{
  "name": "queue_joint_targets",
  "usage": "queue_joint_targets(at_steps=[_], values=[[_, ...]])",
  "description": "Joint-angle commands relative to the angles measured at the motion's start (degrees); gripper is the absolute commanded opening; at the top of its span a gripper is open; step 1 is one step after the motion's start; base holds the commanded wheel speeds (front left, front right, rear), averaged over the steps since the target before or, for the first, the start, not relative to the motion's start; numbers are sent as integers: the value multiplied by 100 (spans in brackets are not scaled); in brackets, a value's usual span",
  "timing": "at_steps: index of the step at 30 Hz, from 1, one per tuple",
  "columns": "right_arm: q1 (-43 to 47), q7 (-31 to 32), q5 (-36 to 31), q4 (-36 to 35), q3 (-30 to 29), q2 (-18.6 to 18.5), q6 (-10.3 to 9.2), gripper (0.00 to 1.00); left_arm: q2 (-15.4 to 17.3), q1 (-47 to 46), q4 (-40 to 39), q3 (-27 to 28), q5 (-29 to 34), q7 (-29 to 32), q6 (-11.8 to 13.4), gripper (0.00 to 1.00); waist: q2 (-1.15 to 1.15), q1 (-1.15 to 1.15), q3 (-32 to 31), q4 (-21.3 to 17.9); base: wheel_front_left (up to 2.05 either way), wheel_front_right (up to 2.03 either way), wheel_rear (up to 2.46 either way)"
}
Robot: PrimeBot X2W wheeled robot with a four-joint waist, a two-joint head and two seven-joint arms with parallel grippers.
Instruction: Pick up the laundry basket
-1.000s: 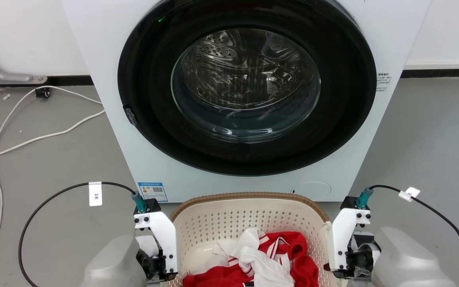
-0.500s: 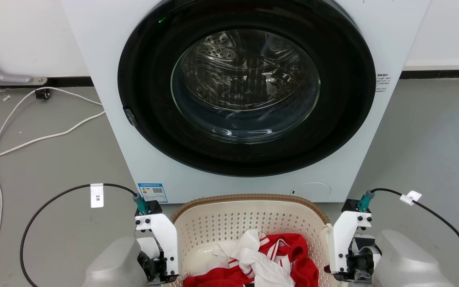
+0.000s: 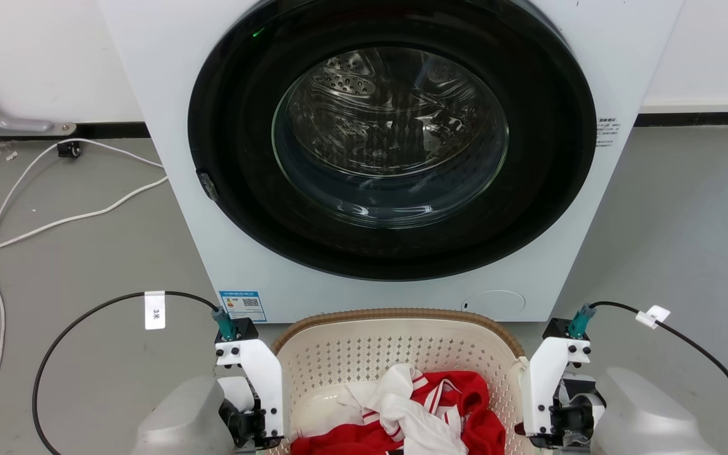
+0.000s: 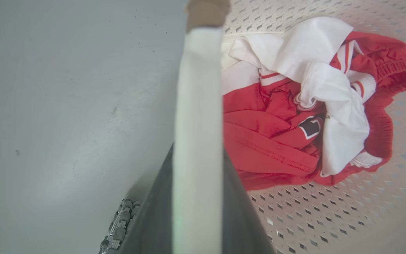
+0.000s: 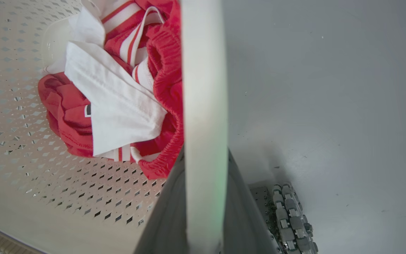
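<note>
Basket is located just in front of the washer, between the 2 grippers: cream perforated plastic, rounded corners, brown woven-look rim, crumpled red-and-white clothes held inside. It is kept upright, mouth up; the long axis cannot be told, as the near end is cut off. Left gripper and right gripper are each clamped on a smooth white side handle; a white cable is laid on the grey floor, well clear.
</note>
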Motion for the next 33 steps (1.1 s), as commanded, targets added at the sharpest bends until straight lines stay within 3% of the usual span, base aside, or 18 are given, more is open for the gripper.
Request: queue_joint_targets(at_steps=[1,33], values=[[58,20,11,-39,-22,54,30,0,-80,49,-54,-31,-23,-36,-60,0,0,0,-1,2,0,0,0],[102,295,-134,-38,-226,64,30,0,-94,92,-3,-243,-199,-38,-61,0,0,0,-61,29,0,0,0]])
